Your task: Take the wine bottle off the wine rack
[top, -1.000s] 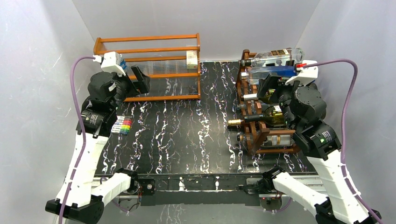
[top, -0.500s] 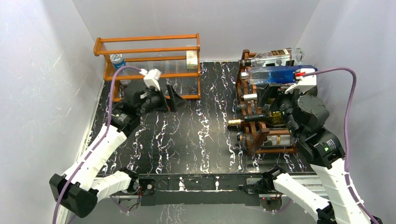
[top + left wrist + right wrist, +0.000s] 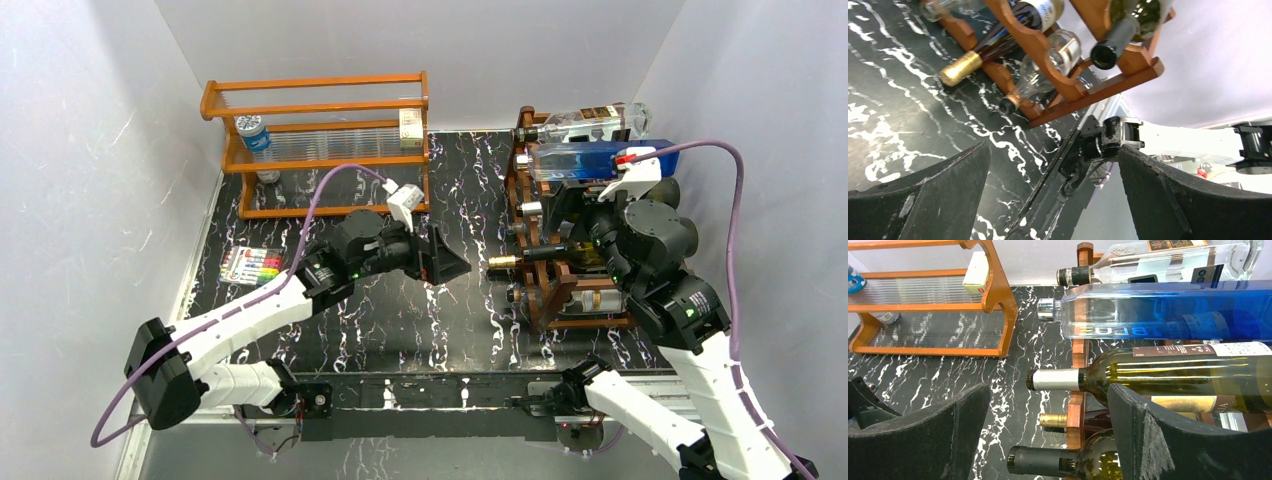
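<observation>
On the rack at right, the wine bottle lies level, neck pointing left, just ahead of the wide-apart right gripper; the left gripper, also apart, sits farther off mid-table.

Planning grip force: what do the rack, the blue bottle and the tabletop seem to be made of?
Rack: wood, it seems, reddish-brown stained with slight sheen. Blue bottle: probably glass, see-through, glossy highlights. Tabletop: black with white veins, marble look; could be a printed sheet.
</observation>
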`<act>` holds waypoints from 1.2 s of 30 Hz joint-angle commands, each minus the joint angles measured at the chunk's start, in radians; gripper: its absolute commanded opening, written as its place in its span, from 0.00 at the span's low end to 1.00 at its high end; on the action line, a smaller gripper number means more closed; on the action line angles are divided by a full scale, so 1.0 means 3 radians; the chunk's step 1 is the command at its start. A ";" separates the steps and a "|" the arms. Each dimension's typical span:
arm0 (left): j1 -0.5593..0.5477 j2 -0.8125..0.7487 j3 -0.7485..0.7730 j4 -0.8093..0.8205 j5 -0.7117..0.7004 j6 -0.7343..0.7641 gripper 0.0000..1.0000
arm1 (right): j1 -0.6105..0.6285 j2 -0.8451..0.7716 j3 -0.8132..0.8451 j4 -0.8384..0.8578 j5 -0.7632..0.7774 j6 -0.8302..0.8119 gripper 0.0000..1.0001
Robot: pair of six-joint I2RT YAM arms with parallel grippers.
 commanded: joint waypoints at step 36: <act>-0.0471 0.1947 0.1529 0.0989 0.0717 -0.0697 0.90 | 0.0016 -0.0139 0.0169 0.0027 -0.0078 -0.0171 0.98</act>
